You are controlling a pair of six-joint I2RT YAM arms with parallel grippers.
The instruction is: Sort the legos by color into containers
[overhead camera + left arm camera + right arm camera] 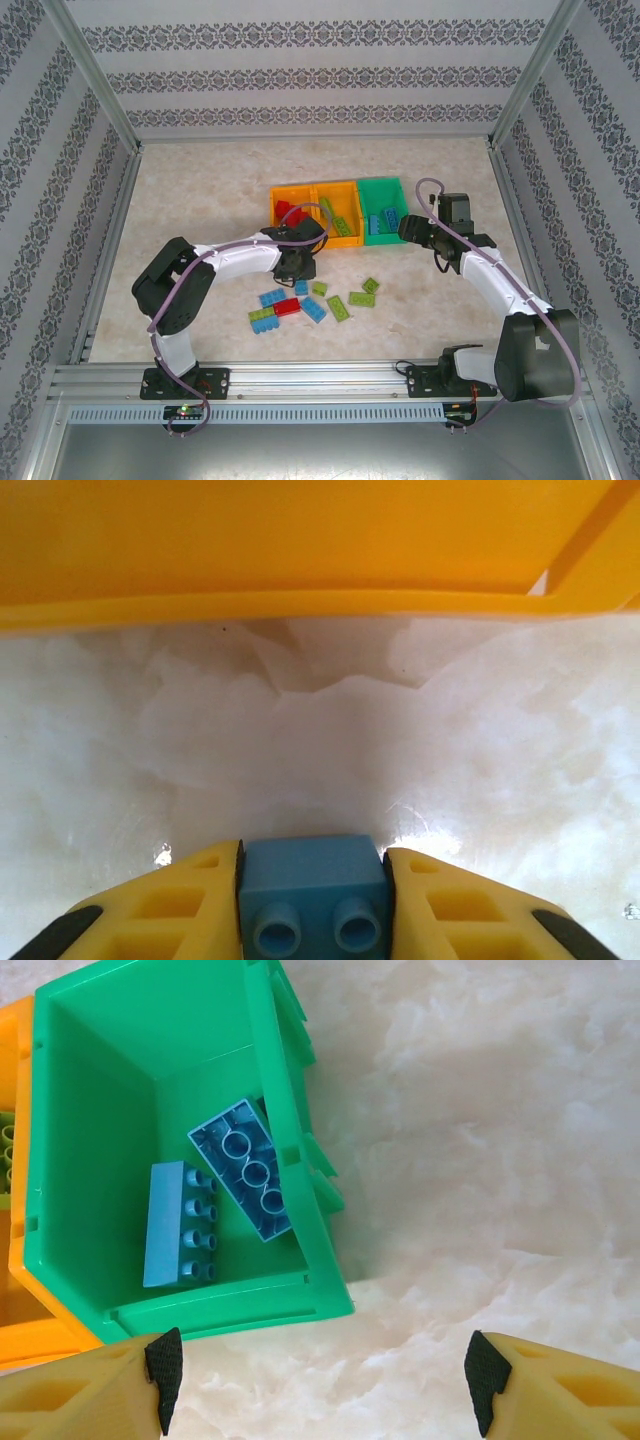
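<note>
1. Blue plastic, studded on top: one small brick (312, 880) is pinched by the left gripper (312, 858) between ribbed yellow fingers (180, 910), at the bottom of the left wrist view, near an orange bin wall (300, 540)
2. Right gripper (322, 1385) hangs spread and empty beside the glossy green bin (90, 1110), which holds two blue bricks (245, 1165)
3. Sorting looks partly done: red pieces (290, 212) fill the left orange bin (277, 205), light green ones (340, 220) the middle orange bin (335, 186)
4. About nine loose bricks (313, 310) of mixed colours lie on the marbled tabletop (200, 190), below centre
</note>
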